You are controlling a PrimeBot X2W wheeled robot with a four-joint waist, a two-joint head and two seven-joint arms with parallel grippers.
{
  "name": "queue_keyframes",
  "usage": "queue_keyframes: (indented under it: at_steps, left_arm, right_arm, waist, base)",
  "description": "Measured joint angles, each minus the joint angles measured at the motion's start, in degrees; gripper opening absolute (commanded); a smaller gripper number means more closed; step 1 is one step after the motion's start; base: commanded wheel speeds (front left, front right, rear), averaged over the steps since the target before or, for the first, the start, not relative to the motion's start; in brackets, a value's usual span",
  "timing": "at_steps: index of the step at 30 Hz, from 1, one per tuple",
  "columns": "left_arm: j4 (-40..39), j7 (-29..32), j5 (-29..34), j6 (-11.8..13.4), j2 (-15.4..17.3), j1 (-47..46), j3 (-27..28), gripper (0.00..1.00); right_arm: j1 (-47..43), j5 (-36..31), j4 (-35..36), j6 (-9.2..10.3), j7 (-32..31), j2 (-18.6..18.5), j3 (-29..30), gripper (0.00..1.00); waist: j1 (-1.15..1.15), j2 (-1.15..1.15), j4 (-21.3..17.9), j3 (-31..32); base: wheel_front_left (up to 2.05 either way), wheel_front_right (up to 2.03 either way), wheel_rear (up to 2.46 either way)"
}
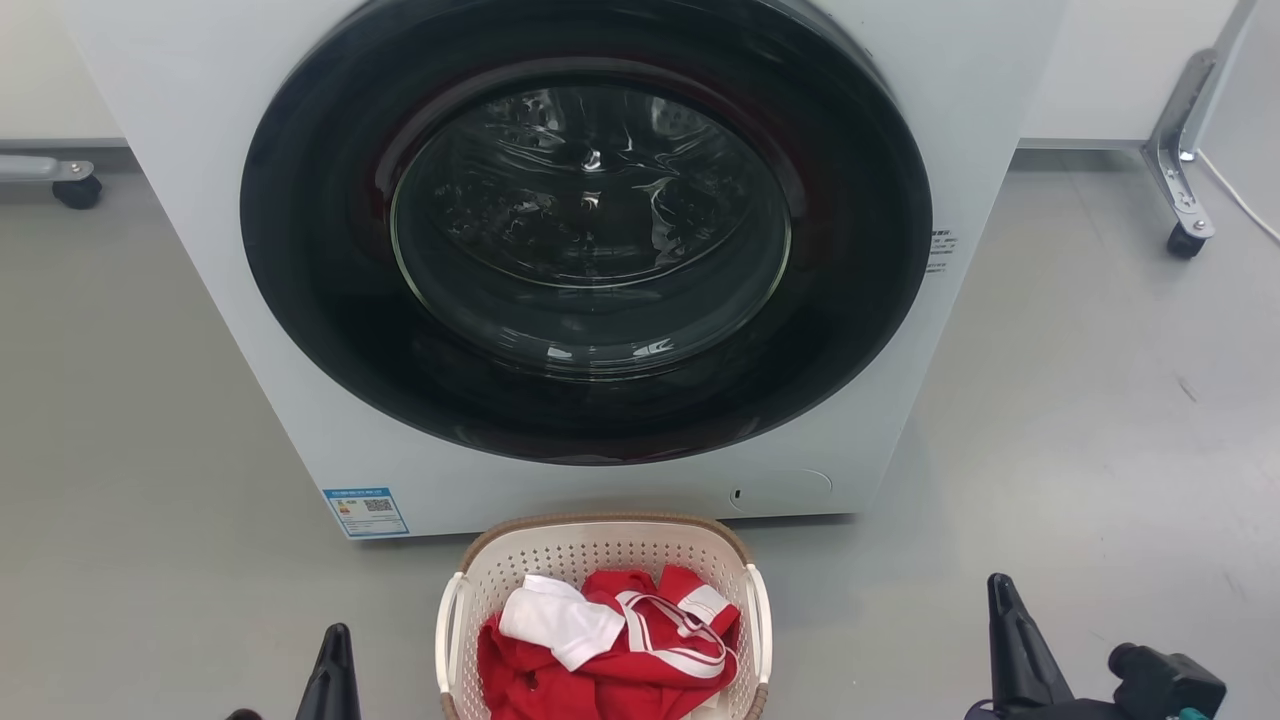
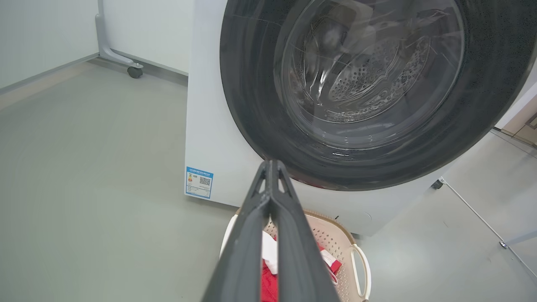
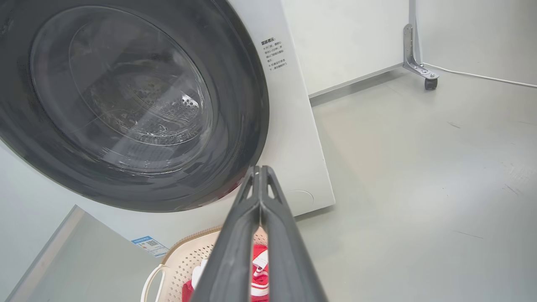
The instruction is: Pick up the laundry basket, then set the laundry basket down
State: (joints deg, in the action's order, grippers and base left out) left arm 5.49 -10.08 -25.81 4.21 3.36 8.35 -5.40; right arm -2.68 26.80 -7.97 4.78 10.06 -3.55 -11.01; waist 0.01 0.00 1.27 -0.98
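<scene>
Cream-white perforated plastic laundry basket with brown woven-look rim (image 1: 605, 522): near end cut off by the head view's bottom edge. Red-and-white clothes (image 1: 610, 650) hide its floor. In the wrist views, dark fingers (image 2: 247, 251) of left gripper (image 2: 272, 165) and right gripper (image 3: 260, 170) cover the basket's middle. White front-loading washing machine (image 1: 200, 250): top cut off. Blue-bordered sticker (image 1: 365, 511), lower left of its front: print too small to read.
</scene>
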Motion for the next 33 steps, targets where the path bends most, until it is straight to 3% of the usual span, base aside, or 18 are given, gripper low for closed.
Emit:
queue_keyframes:
  at_steps: [33]
  left_arm:
    - [5.2, 7.7, -28.8, -4.8, -0.3, -4.9, 4.9, 0.00]
  right_arm:
    - [3.4, 28.7, -4.0, -4.92, -7.6, 0.6, 8.3, 0.00]
  waist:
    - [0.00, 0.00, -0.6, 0.4]
  base:
    - [0.00, 0.00, 0.00]
